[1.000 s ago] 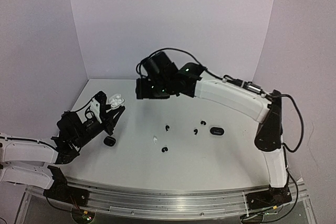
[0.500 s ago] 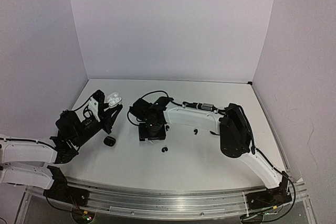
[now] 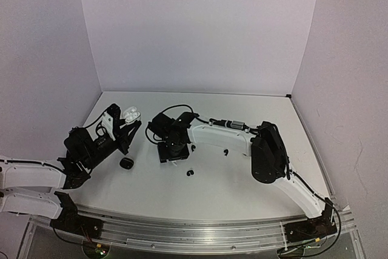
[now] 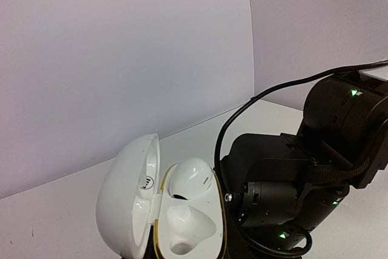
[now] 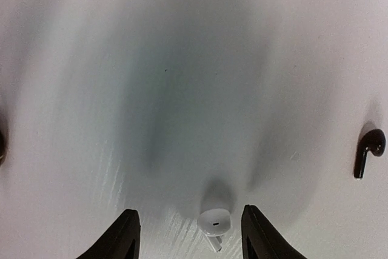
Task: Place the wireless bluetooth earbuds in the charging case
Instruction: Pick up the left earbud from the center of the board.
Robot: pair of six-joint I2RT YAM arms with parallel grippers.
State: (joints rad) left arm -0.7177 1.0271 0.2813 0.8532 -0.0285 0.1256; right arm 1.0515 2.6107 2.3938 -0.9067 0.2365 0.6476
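**Left gripper.** The left gripper is clenched on the white charging case and holds it raised above the table, at the far left of the work area. In the left wrist view the case stands open, with its lid swung back to the left. One white earbud sits in the upper well of the case. The lower well shows a white moulded shape; whether this is a second bud or the bare well cannot be told.

**Right gripper.** The right gripper is lowered to the table just right of the held case, with the arm stretched across the middle of the table. In the right wrist view the jaws of the gripper stand apart, one black finger on each side of a loose white earbud. This earbud lies on the table between the fingers, nearer the right-hand one, with a gap visible on both sides. Nothing is grasped.

**Other items on the table.**
- A black earbud lies near the right edge of the right wrist view, well apart from the fingers.
- In the top view, one black earbud lies just in front of the right gripper and another lies beside the right forearm.
- A black charging case rests on the table below the left gripper, apart from it
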